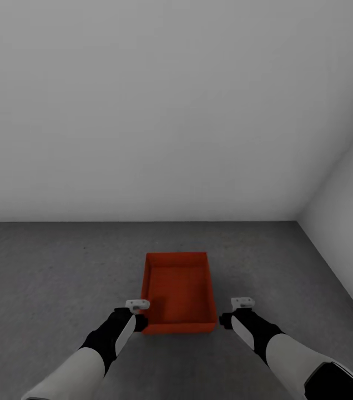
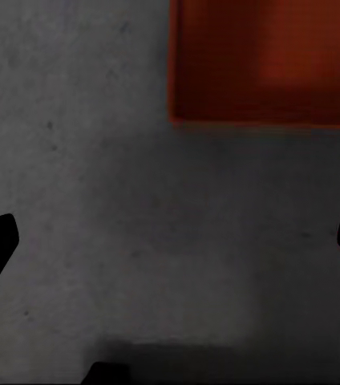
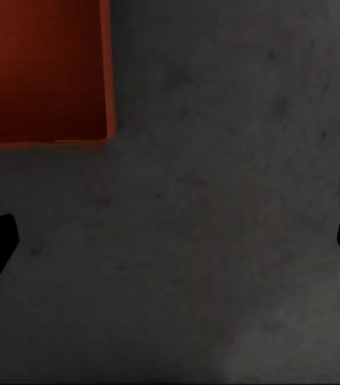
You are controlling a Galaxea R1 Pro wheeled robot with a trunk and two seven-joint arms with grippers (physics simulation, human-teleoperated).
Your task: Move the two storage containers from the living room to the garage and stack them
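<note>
On the dark grey speckled concrete floor, near the pale grey walls' corner, the left gripper hangs wide open and empty just beside the red-orange rectangular open-top plastic bin; just right of it, the right gripper spreads equally wide, empty.

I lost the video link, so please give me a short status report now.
Left gripper and right gripper open, empty, flanking the container's near end. One red-orange container sits on the grey concrete floor, nothing stacked in it. Nothing in the way.

Matt plastic container — rough speckled concrete floor.
</note>
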